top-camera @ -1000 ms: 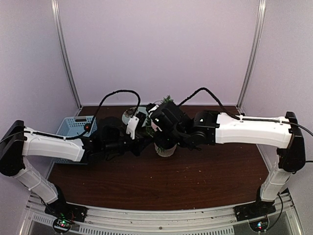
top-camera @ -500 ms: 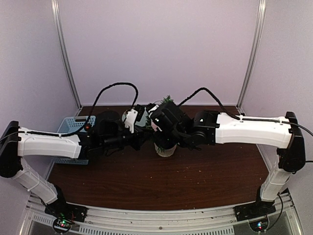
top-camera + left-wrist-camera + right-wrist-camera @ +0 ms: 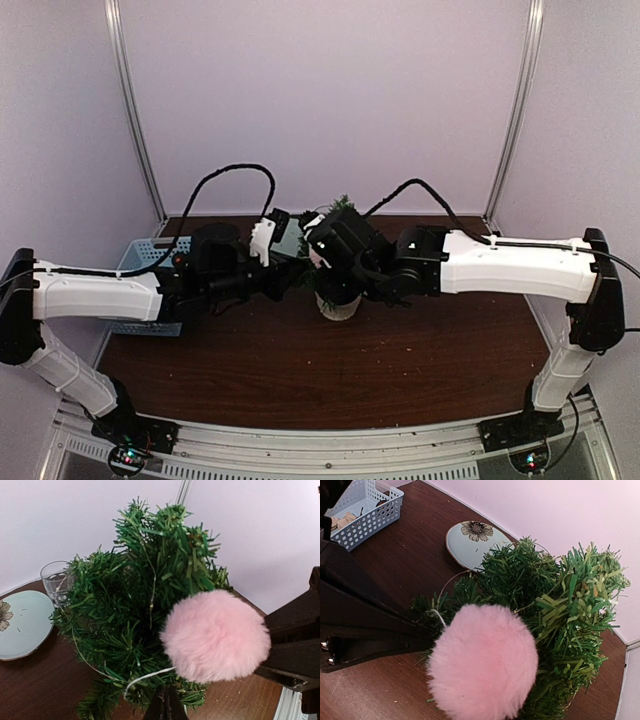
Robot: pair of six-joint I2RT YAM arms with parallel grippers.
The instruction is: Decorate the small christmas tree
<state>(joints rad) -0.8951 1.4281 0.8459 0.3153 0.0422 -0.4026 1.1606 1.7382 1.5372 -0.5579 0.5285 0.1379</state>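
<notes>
The small christmas tree (image 3: 140,595) stands upright mid-worktop (image 3: 400,370), directly ahead of our left hand (image 3: 166,707), which is pinched shut; the equally close right hand (image 3: 335,252) holds a pink pompom.

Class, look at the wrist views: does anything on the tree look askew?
A thin wire arcs out loose from the lower branches of the small christmas tree instead of lying tucked in. Nothing looks spilled or broken.
</notes>
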